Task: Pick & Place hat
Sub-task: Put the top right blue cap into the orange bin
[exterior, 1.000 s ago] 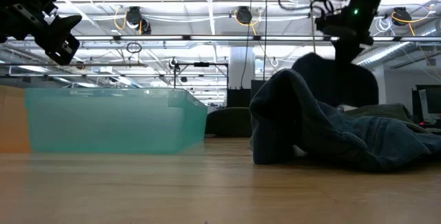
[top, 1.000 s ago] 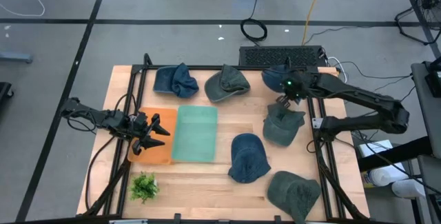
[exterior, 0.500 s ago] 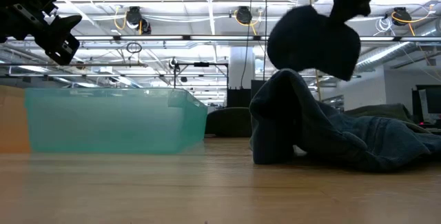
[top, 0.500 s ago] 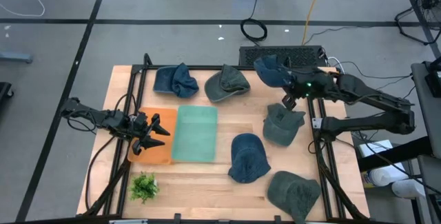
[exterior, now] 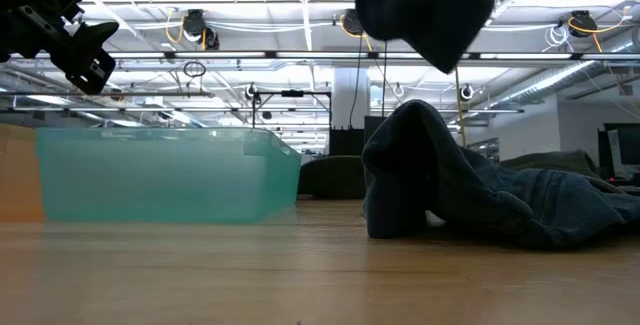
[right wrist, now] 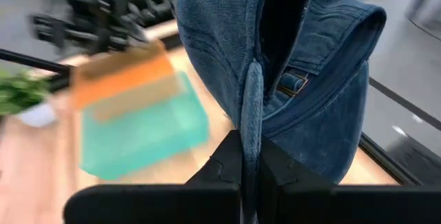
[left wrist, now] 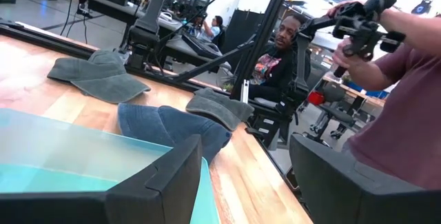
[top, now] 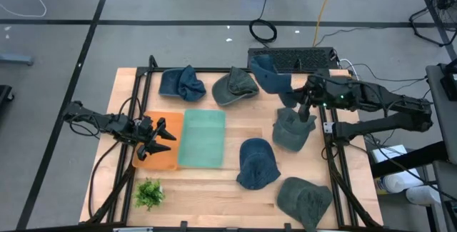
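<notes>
The blue denim hat [top: 272,74] hangs in the air above the far right part of the bench [top: 214,178], clear of the wood, pinched by its edge between the closed fingers of the right gripper [top: 300,101]. In the right wrist view the hat [right wrist: 275,65] droops from those fingers [right wrist: 249,165]. Below it lies a grey-green hat [top: 293,128], with another blue hat [top: 257,162] nearer the middle. The left gripper [top: 158,138] hovers over the orange bin [top: 158,157] beside the teal bin [top: 202,139], fingers partly open and empty.
</notes>
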